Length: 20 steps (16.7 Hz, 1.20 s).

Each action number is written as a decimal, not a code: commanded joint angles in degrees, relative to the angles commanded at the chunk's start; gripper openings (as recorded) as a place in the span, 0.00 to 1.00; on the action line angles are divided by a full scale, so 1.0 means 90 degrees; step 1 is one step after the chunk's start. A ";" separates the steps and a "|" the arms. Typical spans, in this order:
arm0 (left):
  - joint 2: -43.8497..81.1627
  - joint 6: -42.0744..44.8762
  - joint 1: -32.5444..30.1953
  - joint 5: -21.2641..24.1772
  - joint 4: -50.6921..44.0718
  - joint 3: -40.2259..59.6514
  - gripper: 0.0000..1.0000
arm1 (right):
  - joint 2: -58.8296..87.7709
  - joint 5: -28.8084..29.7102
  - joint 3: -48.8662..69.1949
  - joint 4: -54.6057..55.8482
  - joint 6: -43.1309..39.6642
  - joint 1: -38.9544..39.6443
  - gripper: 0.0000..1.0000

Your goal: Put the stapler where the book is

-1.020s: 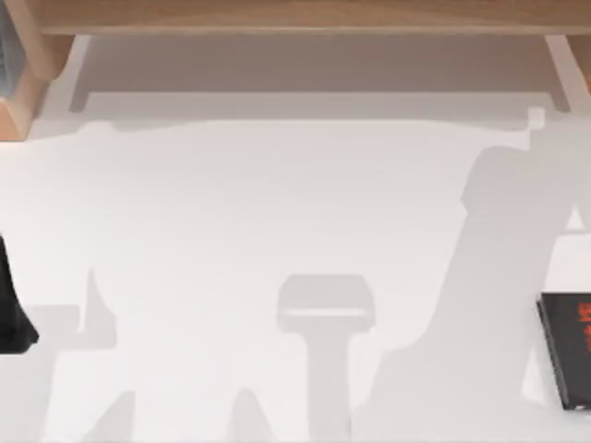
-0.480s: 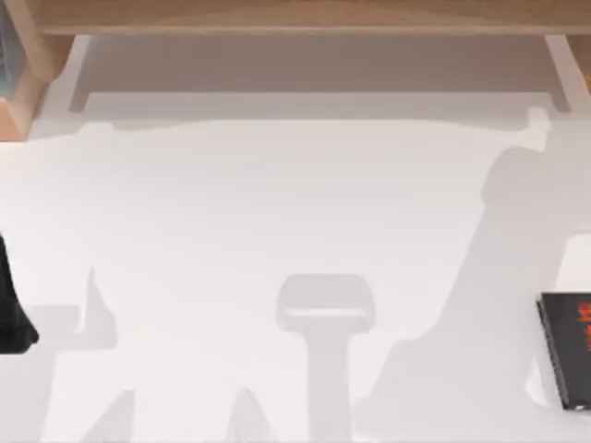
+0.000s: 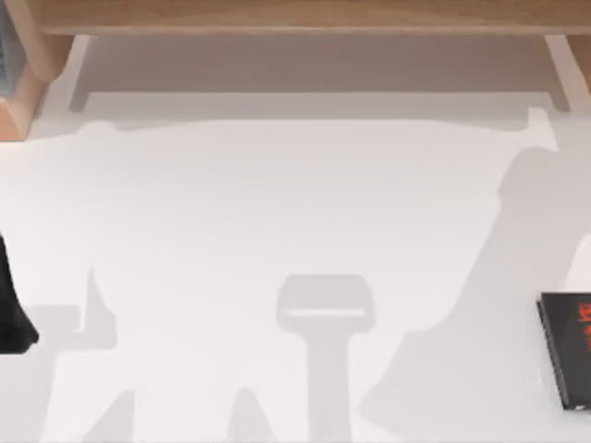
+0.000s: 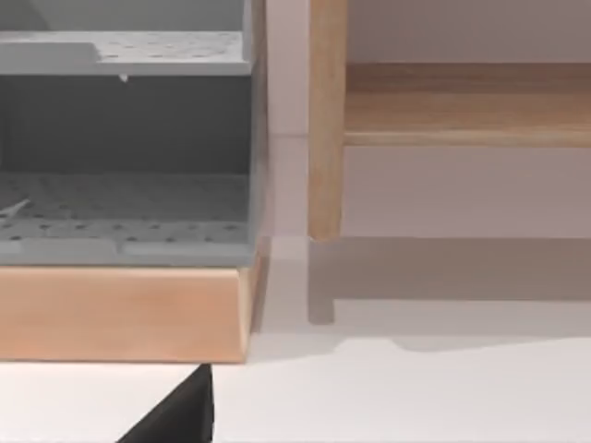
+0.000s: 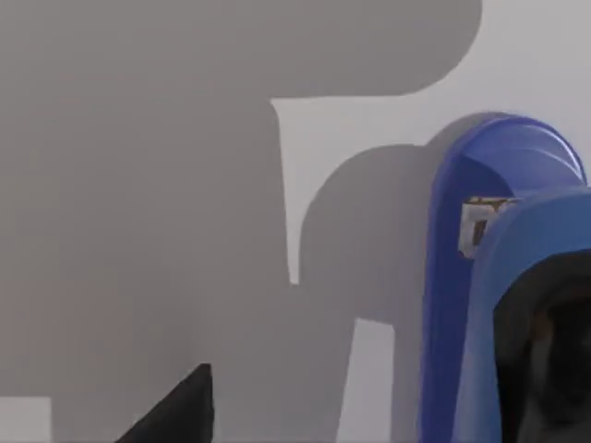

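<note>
Right wrist view: blue stapler (image 5: 480, 277) close under right tool, finger spread impossible to tell, not being carried or grasped; book (image 3: 568, 349) flat on white desk (image 3: 277, 203), at right edge, marking the target spot

White worktop (image 3: 277, 203) carries broad grey shadows across its middle and right portion. A wooden shelf (image 3: 305, 17) runs along the worktop's far edge, on pale uprights. At the top view's far left corner sits a wooden-based unit (image 4: 125, 309) holding grey perforated trays (image 4: 120, 198), stacked one above the other. A wooden post (image 4: 326, 120) stands just beside that unit.
</note>
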 joint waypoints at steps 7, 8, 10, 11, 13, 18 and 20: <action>0.0000 0.0000 0.0000 0.0000 0.0000 0.0000 1.00 | 0.0009 -0.0001 -0.0007 0.0007 0.0000 0.0002 0.77; 0.0000 0.0000 0.0000 0.0000 0.0000 0.0000 1.00 | 0.0009 -0.0001 -0.0007 0.0007 0.0000 0.0002 0.70; 0.0000 0.0000 0.0000 0.0000 0.0000 0.0000 1.00 | 0.0009 -0.0001 -0.0007 0.0007 0.0000 0.0002 0.55; 0.0000 0.0000 0.0000 0.0000 0.0000 0.0000 1.00 | 0.0009 -0.0001 -0.0007 0.0007 0.0000 0.0002 0.47; 0.0000 0.0000 0.0000 0.0000 0.0000 0.0000 1.00 | 0.0009 -0.0001 -0.0007 0.0007 0.0000 0.0002 0.32; 0.0000 0.0000 0.0000 0.0000 0.0000 0.0000 1.00 | 0.0009 -0.0001 -0.0007 0.0007 0.0000 0.0002 0.00; 0.0000 0.0000 0.0000 0.0000 0.0000 0.0000 1.00 | 0.0009 -0.0001 -0.0007 0.0007 0.0000 0.0002 0.00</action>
